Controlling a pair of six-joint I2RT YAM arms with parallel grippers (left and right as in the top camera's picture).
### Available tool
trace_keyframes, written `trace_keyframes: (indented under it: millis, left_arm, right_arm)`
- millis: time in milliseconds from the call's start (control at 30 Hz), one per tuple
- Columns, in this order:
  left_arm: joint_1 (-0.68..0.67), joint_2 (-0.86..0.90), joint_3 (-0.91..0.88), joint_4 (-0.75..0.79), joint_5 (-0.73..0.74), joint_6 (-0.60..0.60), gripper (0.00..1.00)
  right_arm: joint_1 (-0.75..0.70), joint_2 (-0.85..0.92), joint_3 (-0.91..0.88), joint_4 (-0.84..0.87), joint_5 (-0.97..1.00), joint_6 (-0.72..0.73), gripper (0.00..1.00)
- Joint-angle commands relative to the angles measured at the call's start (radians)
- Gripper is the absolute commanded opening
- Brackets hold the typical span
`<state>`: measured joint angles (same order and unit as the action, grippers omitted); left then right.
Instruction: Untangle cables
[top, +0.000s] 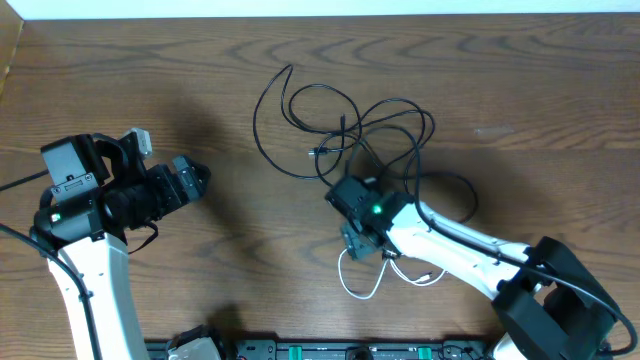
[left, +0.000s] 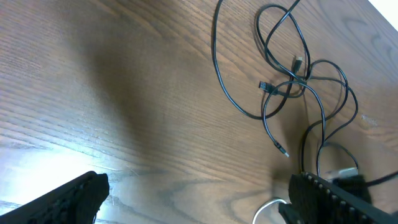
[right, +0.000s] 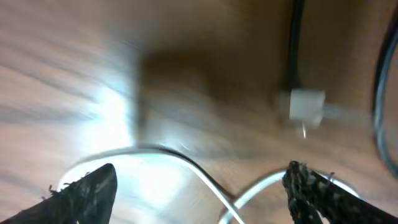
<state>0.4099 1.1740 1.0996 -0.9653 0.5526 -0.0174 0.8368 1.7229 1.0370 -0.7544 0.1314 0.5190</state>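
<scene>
A tangle of thin black cables (top: 345, 125) lies at the table's middle, in loops with small plug ends; it also shows in the left wrist view (left: 292, 68). A white cable (top: 362, 285) loops on the wood just below my right gripper (top: 360, 240). In the right wrist view the white cable (right: 205, 177) crosses itself between the open fingers (right: 199, 196), and a white plug (right: 301, 106) lies beyond. My left gripper (top: 190, 180) is open and empty, well left of the cables, its fingers (left: 199, 199) wide apart over bare wood.
The wooden table's (top: 150, 80) far edge meets a white strip (top: 320, 8) at the top. A black rail with green lights (top: 340, 350) runs along the near edge. The right arm (top: 470, 255) stretches from the lower right toward the cables.
</scene>
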Motion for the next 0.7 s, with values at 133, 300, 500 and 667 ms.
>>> trace_keyframes:
  millis: [133, 300, 500, 667]
  left_arm:
    - [0.004, -0.014, 0.013, -0.006, 0.016, 0.025, 0.98]
    - [0.004, -0.014, 0.013, -0.006, 0.016, 0.029, 0.98]
    - [0.004, -0.014, 0.013, -0.006, 0.016, 0.029, 0.98]
    - [0.004, -0.014, 0.013, -0.006, 0.016, 0.029, 0.98]
  right_arm:
    - [-0.028, -0.106, 0.211, -0.342, 0.046, 0.049, 0.88]
    - [-0.013, -0.139, 0.209, -0.631, 0.040, 0.124, 0.89]
    - [0.050, -0.148, 0.176, -0.625, -0.015, 0.124, 0.93]
    - [0.116, -0.148, 0.079, -0.482, -0.080, 0.112, 0.96]
